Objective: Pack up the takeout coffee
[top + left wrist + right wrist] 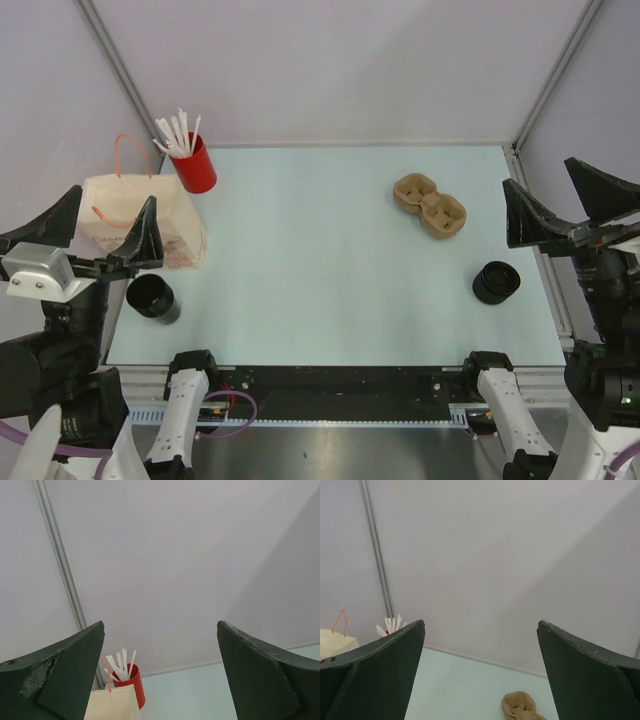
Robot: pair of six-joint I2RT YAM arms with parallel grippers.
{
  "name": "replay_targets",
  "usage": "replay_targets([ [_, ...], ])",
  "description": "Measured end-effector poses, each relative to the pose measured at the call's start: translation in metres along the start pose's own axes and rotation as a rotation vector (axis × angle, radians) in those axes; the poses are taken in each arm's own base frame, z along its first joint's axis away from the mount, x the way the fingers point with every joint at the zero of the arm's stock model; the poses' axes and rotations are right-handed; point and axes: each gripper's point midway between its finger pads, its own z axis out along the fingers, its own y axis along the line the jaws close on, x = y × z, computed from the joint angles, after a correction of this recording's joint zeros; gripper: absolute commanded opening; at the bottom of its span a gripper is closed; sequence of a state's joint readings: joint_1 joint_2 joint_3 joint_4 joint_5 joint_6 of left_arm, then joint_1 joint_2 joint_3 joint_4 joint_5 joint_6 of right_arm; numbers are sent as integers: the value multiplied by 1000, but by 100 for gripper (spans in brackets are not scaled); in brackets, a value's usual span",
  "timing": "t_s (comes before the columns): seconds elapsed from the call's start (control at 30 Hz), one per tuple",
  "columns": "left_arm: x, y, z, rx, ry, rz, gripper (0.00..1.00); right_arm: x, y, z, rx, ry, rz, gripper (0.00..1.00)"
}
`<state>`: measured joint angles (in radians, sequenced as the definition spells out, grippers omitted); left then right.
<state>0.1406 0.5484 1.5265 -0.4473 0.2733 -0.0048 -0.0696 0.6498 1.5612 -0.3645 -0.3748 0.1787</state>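
Fingers (65,680) of left gripper (114,194), right gripper (537,172) apart; takeout coffee (152,297) seemingly upright, mouth-up.

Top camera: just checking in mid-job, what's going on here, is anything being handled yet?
Nothing is being handled yet. The left gripper and right gripper are both wide open and empty, raised at the sides of the table. The coffee cup stands at the near left, just in front of the paper bag. The cardboard cup carrier and a squat black round piece sit on the right. Packing has not begun.
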Motion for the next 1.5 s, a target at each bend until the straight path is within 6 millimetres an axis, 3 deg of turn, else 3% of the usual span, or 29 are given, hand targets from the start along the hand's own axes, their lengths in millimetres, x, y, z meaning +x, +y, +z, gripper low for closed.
replay_targets([
  [0.33,11,-11,1,65,16,5,99,43,20,3,-205,102,-118,100],
  [0.57,34,-16,6,112,63,20,99,62,5,12,-176,140,-137,100],
  [0.9,38,-23,7,180,76,88,100,101,-25,34,-107,248,-119,96],
  [1.03,51,-23,7,188,108,99,99,140,-49,45,-43,365,-78,93],
  [1.2,80,-24,0,195,184,91,99,210,-72,54,10,553,9,89],
  [1.37,105,-28,-18,209,248,96,100,288,-70,50,39,756,78,88],
  [1.5,120,-33,-29,227,283,101,99,337,-63,47,43,882,99,87],
])
